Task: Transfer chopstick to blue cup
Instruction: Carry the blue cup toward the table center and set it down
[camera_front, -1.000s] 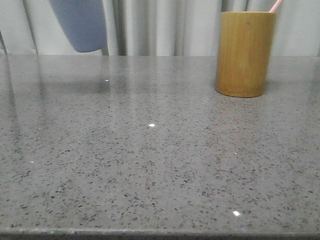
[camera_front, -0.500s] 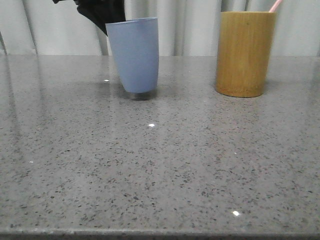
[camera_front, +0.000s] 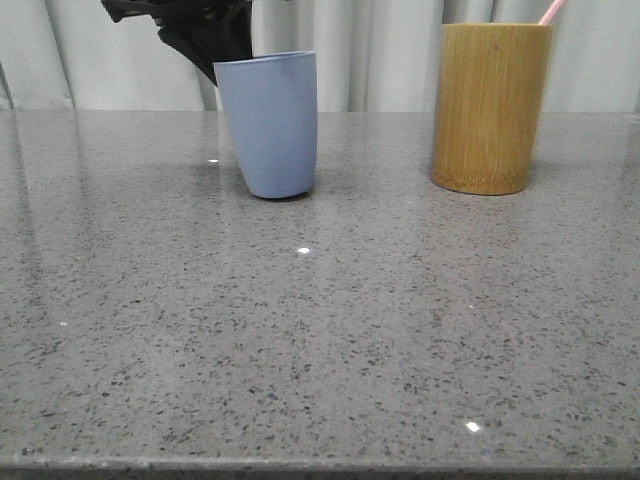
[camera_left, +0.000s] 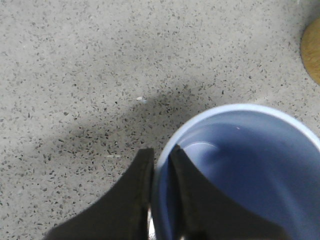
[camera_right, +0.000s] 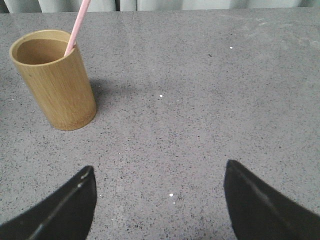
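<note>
The blue cup (camera_front: 269, 124) stands upright on the grey counter at the back left, its base on the surface. My left gripper (camera_front: 212, 45) is shut on its rim from behind, one finger inside and one outside the wall; the wrist view shows the cup's empty inside (camera_left: 250, 170) with the left gripper (camera_left: 161, 156) pinching the rim. A pale pink chopstick (camera_front: 550, 11) leans out of the bamboo holder (camera_front: 491, 105) at the back right. In the right wrist view the chopstick (camera_right: 77, 25) and holder (camera_right: 54, 80) lie ahead of my open right gripper (camera_right: 159, 172), well apart from it.
The speckled grey counter (camera_front: 320, 330) runs to a front edge at the bottom of the front view. Grey curtains (camera_front: 380, 50) hang behind the counter's far edge.
The blue cup came down from the top left, moved right and now rests on the counter, held by my left gripper. The bamboo holder and chopstick have not moved.
</note>
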